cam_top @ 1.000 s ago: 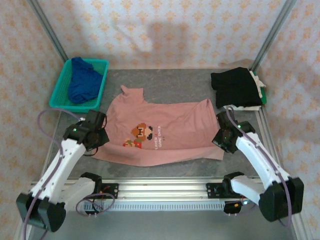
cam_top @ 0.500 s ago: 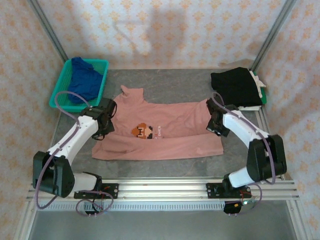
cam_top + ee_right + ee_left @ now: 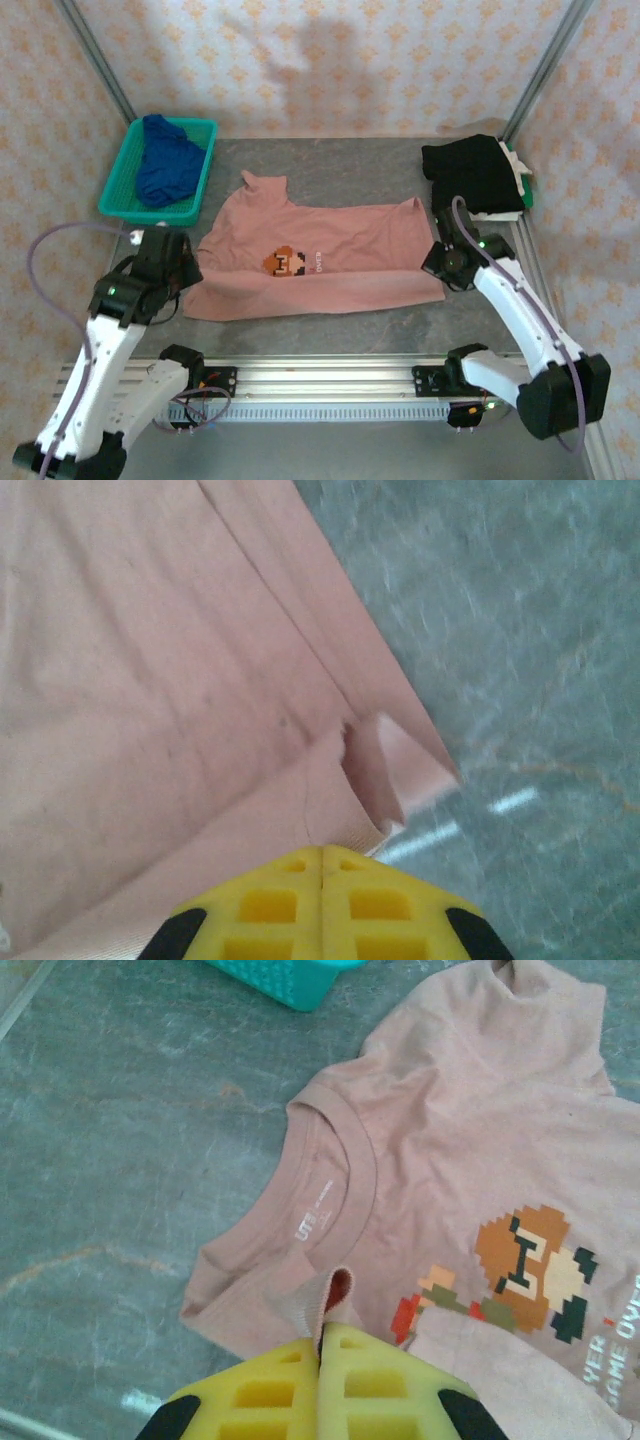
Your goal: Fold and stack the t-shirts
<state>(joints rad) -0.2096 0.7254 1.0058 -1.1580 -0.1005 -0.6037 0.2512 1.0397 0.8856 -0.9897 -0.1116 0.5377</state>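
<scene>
Left hand [image 3: 322, 1334] and right hand [image 3: 322, 852] each clenched on pink t-shirt [image 3: 340, 245] edge.

Right end effector [image 3: 322, 855], fingers [image 3: 260, 910] pressed together, apparently pinching pink t-shirt [image 3: 150, 680] hem, grey table [image 3: 520, 600] beyond

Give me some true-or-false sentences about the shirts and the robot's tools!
The blue shirt lies in the basket. True.
The pink shirt hangs in the air. False: it lies on the table.
The left tool pinches the pink shirt. True.
The black shirt is in the basket. False: it sits at the table's far right corner.
The right tool is wide open. False: it is shut on the pink shirt.
</scene>
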